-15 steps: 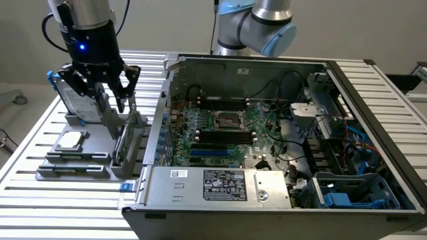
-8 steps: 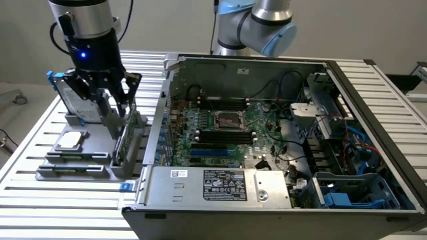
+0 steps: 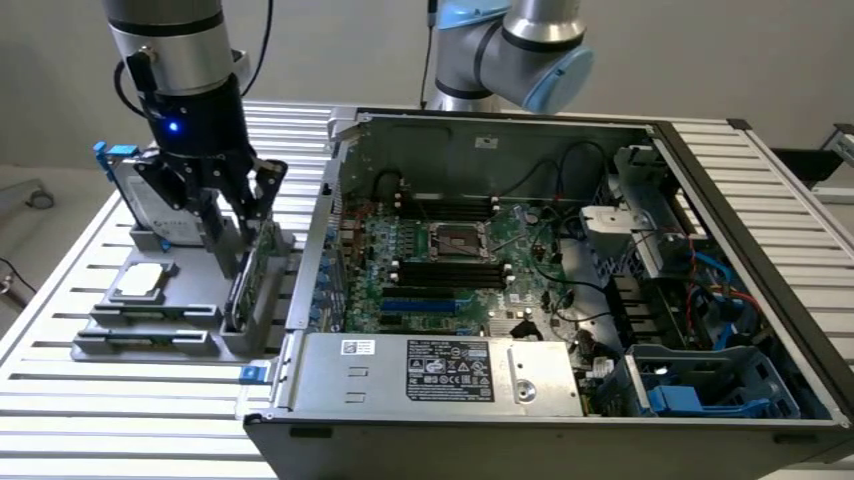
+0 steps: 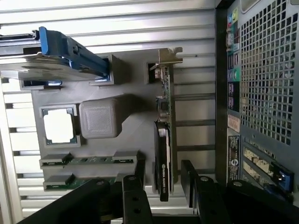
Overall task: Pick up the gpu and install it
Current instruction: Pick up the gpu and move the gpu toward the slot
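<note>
The gripper [image 3: 238,245] hangs over the gpu [image 3: 248,290] with its 2 fingers apart, 1 on each side of the card and not clamped on it. The gpu stands on edge in a slot of the grey holder [image 3: 147,335], just beside the open computer case [image 3: 534,125] on the exterior view's left. Standing this way, its upper edge is free to be grasped.

— Where do we see the parts holder [image 4: 135,126]?
— On the slatted table [image 3: 80,400], at the exterior view's left. The computer case [image 3: 494,140] stands just beside it, to the right.
— And on it?
— The hard drive [image 3: 140,195] stands at the far end, with the CPU [image 3: 143,282] behind the nearer RAM sticks [image 4: 88,160]. The gpu [image 3: 244,290] stands on edge along the case side, and the gripper [image 4: 163,177] has a finger either side of it.
</note>
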Available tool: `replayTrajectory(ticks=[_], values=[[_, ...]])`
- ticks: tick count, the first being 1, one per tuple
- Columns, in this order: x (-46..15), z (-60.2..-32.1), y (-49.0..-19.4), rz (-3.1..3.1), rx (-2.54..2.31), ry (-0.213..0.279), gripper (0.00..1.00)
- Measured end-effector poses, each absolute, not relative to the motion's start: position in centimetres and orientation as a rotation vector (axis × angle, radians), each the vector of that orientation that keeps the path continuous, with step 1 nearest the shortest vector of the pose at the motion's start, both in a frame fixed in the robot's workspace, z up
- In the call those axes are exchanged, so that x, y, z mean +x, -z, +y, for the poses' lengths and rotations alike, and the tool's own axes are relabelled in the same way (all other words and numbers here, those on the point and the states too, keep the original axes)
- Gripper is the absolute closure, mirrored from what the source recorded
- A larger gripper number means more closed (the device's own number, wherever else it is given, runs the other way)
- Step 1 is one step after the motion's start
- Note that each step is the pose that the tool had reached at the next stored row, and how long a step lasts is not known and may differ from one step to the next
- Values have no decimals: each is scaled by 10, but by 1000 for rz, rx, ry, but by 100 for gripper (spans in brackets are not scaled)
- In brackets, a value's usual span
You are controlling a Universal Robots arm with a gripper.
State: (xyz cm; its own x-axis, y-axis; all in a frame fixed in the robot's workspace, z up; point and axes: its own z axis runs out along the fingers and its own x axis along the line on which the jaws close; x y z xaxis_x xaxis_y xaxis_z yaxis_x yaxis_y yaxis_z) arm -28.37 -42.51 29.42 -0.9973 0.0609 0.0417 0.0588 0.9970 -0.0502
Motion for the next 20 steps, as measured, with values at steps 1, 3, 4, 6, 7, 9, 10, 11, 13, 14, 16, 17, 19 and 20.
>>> replayTrajectory(ticks=[1, 3, 4, 6, 7, 9, 10, 11, 13, 14, 16, 17, 19, 20], values=[[-284, -425, -292, -3096, -93, -76, 56], [-284, -425, -289, -3096, -93, -76, 56], [-284, -425, -287, -3096, -93, -76, 56], [-284, -425, -283, -3096, -92, -76, 56], [-284, -425, -281, -3096, -91, -76, 56], [-284, -425, -278, -3096, -88, -76, 56], [-284, -425, -276, -3096, -86, -76, 56], [-284, -425, -274, -3097, -83, -76, 56], [-283, -425, -271, -3097, -71, -76, 56], [-283, -425, -269, -3097, -64, -76, 56], [-284, -425, -265, -3098, -43, -77, 56], [-284, -425, -263, -3098, -29, -77, 56], [-283, -425, -260, -3099, 6, -76, 56], [-284, -425, -259, -3099, 25, -75, 56]])
